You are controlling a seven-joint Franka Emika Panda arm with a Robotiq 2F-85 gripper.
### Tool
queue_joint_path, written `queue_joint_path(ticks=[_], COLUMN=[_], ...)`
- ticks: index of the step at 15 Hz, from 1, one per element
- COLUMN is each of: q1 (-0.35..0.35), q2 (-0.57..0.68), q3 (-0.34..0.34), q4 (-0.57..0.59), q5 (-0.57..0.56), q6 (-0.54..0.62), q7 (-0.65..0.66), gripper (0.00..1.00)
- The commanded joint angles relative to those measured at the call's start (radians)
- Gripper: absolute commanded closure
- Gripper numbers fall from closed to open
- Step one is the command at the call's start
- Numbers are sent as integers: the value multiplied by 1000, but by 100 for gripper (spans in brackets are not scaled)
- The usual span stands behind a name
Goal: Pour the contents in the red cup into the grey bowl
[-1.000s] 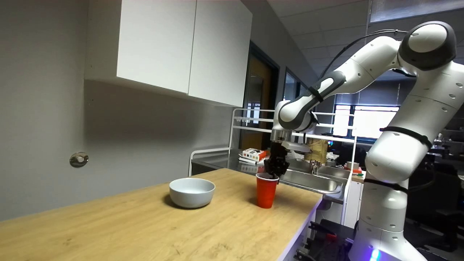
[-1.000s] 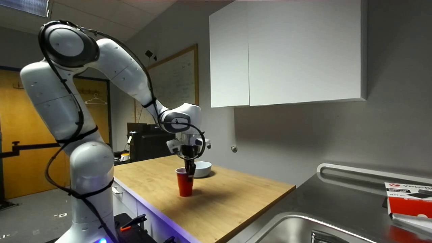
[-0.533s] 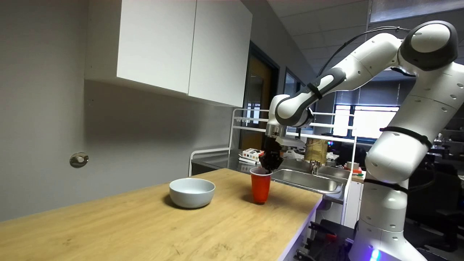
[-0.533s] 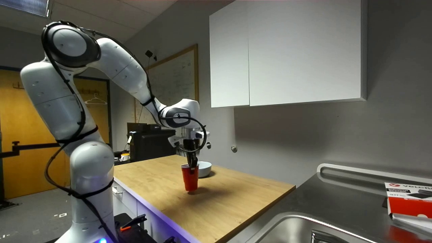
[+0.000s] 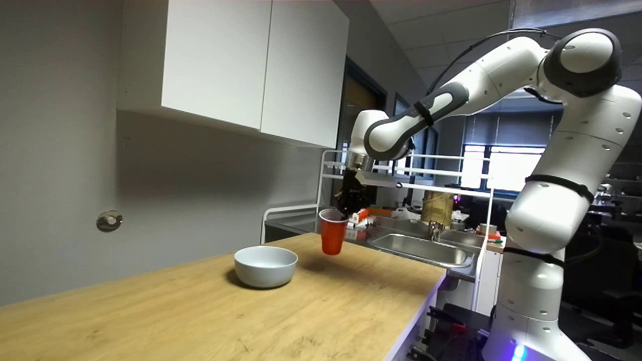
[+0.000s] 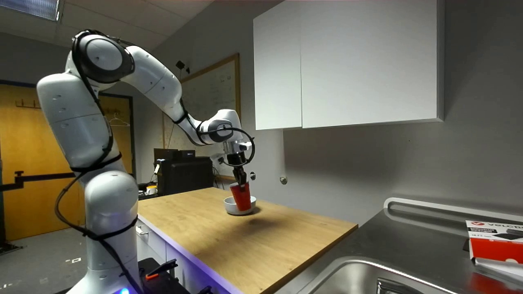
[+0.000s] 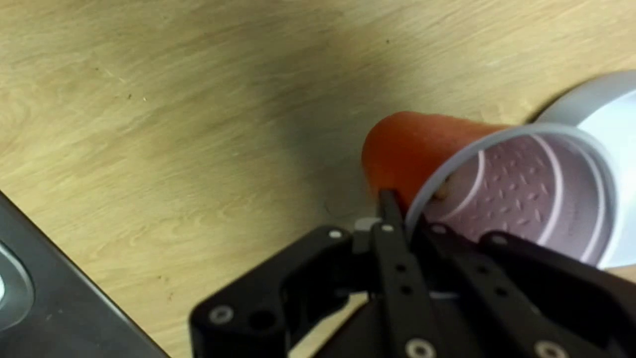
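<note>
The red cup is in the air above the wooden counter, slightly tilted. It also shows in an exterior view and in the wrist view. My gripper is shut on the cup's wall at the rim, one finger inside and one outside. A small brownish thing shows inside the cup; the rest of the inside is partly hidden. The grey bowl stands upright on the counter beside the cup, apart from it. In an exterior view the cup partly covers the bowl.
The wooden counter bears the bowl. White cabinets hang above. A metal sink and a white rack stand beyond the counter's end. A red and white box lies near the sink.
The cup has been lifted off the counter, held in my gripper, and carried toward the bowl. It has gone from upright to slightly tilted. The bowl has not moved.
</note>
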Motion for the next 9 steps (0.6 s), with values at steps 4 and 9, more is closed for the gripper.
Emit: queue_joint_path(ticks=[4, 9], q1=[25, 130], q2=[203, 296], q3=[94, 114], q4=[218, 313], q5=[-263, -570], q6=[1, -36], q7=[250, 467], gripper=[98, 98])
